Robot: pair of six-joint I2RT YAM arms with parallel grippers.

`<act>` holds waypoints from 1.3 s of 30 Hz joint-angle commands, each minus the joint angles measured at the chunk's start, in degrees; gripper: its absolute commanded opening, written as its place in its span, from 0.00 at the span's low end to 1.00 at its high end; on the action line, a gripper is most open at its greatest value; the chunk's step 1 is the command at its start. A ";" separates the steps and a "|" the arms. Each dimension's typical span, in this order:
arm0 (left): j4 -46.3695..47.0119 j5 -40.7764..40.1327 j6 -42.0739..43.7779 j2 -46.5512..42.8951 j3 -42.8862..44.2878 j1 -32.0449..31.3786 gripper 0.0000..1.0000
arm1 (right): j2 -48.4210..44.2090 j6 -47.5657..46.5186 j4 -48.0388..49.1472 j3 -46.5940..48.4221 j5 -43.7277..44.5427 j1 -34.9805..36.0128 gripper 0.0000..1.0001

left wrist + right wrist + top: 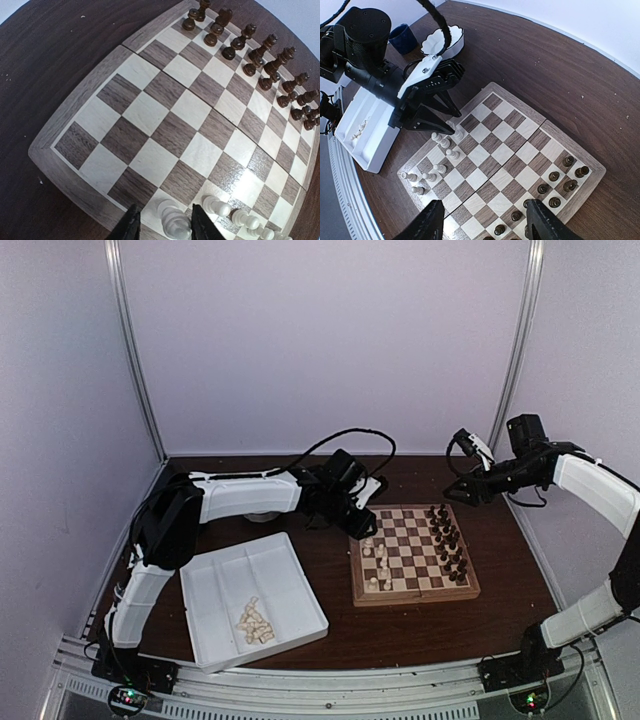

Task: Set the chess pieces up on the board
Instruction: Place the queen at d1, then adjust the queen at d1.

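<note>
The board (415, 598) lies right of centre on the brown table. Dark chess pieces (447, 540) line its right side and several cream ones (378, 562) stand along its left side. My left gripper (362, 528) is low over the board's far left corner. In the left wrist view its fingers (131, 225) stand slightly apart around an upright cream piece (175, 220), with a gap on the left side. My right gripper (487, 225) hangs high over the board (520, 150), open and empty, with dark pieces (555, 190) below it.
A white divided tray (300, 580) sits left of the board with a heap of cream pieces (255, 622) in it. A blue cup (402, 39) and a white fluted bowl (442, 42) stand behind the left arm. White walls close in the back and sides.
</note>
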 commanded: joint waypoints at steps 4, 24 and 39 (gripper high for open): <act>0.36 1.35 -0.56 -2.49 2.14 -0.24 0.36 | -0.06 -0.84 0.63 -0.35 -0.61 -0.25 0.60; -3.63 -4.65 4.21 -20.20 -5.40 -0.17 0.37 | 0.79 -3.33 -0.05 -0.12 -0.65 0.02 0.56; -6.88 -0.93 -6.71 -12.37 -2.16 -0.36 0.39 | 10.40 -6.79 -4.74 5.94 10.67 10.43 0.42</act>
